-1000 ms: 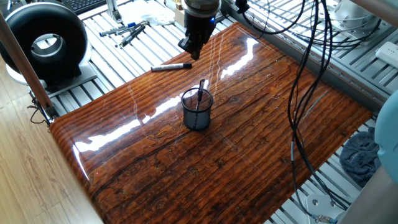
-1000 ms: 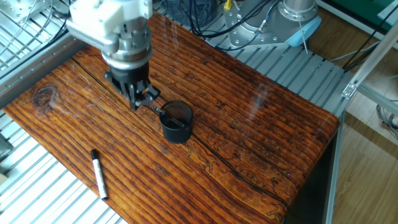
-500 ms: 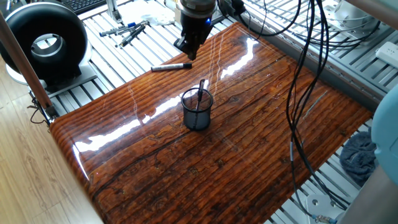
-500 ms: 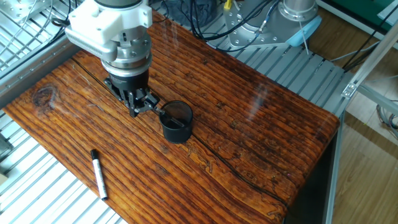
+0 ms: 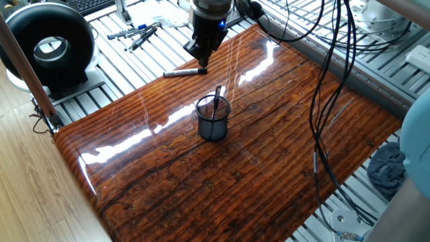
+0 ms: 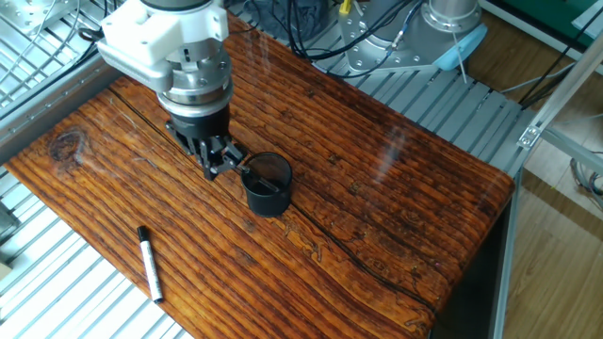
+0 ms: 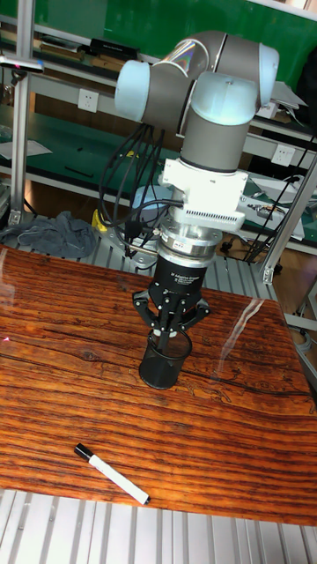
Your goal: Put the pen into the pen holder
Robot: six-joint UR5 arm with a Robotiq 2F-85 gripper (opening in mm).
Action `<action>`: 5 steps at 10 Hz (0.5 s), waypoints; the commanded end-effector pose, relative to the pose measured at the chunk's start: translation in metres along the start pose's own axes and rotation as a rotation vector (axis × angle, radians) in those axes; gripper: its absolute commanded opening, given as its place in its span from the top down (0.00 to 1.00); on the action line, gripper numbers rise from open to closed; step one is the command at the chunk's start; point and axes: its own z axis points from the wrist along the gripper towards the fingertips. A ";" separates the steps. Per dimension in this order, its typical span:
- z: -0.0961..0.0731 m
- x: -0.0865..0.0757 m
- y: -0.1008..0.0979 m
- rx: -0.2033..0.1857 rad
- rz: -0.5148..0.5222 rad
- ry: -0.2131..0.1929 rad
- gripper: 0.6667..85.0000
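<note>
The pen (image 5: pixel 185 72) (image 6: pixel 150 264) (image 7: pixel 111 474), black at both ends with a pale barrel, lies flat on the wooden table near one edge. The pen holder (image 5: pixel 213 119) (image 6: pixel 268 185) (image 7: pixel 165 359), a dark mesh cup, stands upright mid-table with a thin dark pen leaning inside it. My gripper (image 5: pixel 199 60) (image 6: pixel 217 165) (image 7: pixel 169 333) hangs above the table between the cup and the pen, well above the wood. Its fingers meet at the tips and hold nothing. It touches neither the pen nor the cup.
A black ring-shaped device (image 5: pixel 50 44) stands off the table corner. Several dark markers (image 5: pixel 138 33) lie on the metal slats beyond the pen. Black cables (image 5: pixel 329 101) hang over the table's far side. A grey cloth (image 5: pixel 390 168) lies beside the table.
The gripper has drifted a short way but stays near the cup. The pen and the cup have not moved.
</note>
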 end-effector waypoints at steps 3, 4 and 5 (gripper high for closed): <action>0.001 -0.004 -0.003 0.028 -0.181 0.036 0.99; 0.000 -0.010 -0.004 0.063 -0.281 0.067 0.99; 0.000 -0.017 0.001 0.076 -0.330 0.101 0.99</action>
